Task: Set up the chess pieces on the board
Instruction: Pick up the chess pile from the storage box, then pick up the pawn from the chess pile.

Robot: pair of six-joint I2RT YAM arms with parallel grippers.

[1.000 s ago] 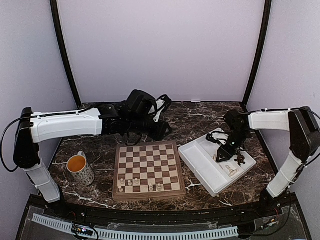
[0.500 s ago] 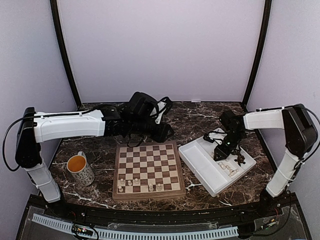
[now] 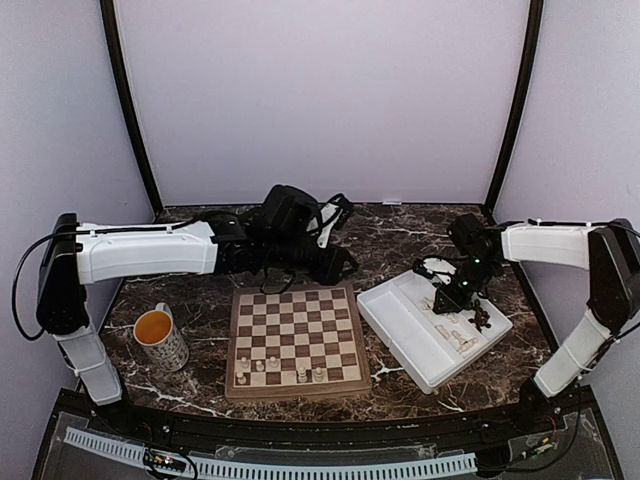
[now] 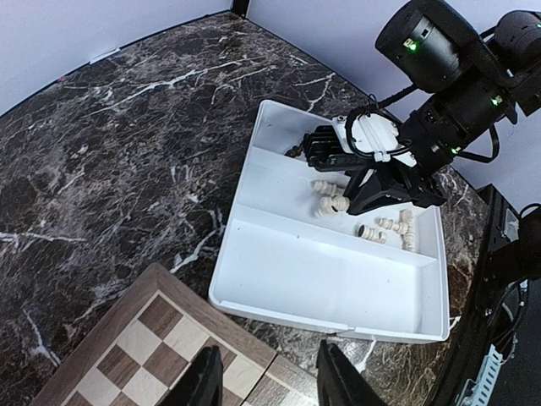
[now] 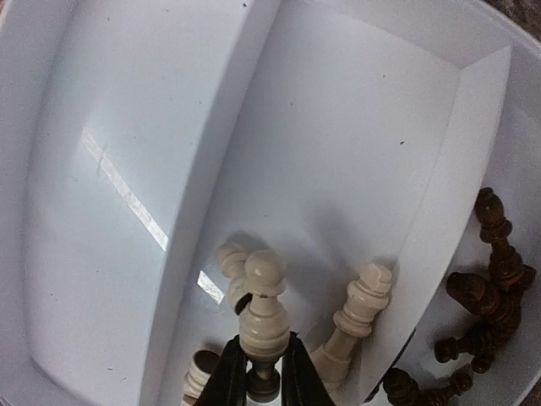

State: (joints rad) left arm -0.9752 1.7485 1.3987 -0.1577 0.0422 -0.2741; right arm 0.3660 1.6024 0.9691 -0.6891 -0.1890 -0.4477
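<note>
The board (image 3: 295,340) lies in the middle of the table, with several cream chess pieces (image 3: 272,363) standing in its near rows. In the middle compartment of the white tray (image 3: 400,330), my right gripper (image 5: 264,372) is shut on a cream pawn (image 5: 265,317), pinching its body. Other cream pieces (image 5: 359,313) lie beside it and dark brown ones (image 5: 490,288) fill the compartment to the right. My left gripper (image 4: 270,381) hovers open over the board's far right corner (image 4: 161,355), nothing between its fingers. From above, it sits at the board's back edge (image 3: 340,265).
A patterned mug (image 3: 160,340) with an orange interior stands left of the board. The tray's large near compartment (image 4: 338,271) holds nothing. Dark marble table (image 4: 127,152) stretches behind the board, with black cables near the left wrist.
The right gripper's jaws have closed on the cream pawn in the tray. My left arm has crept a little to the right.
</note>
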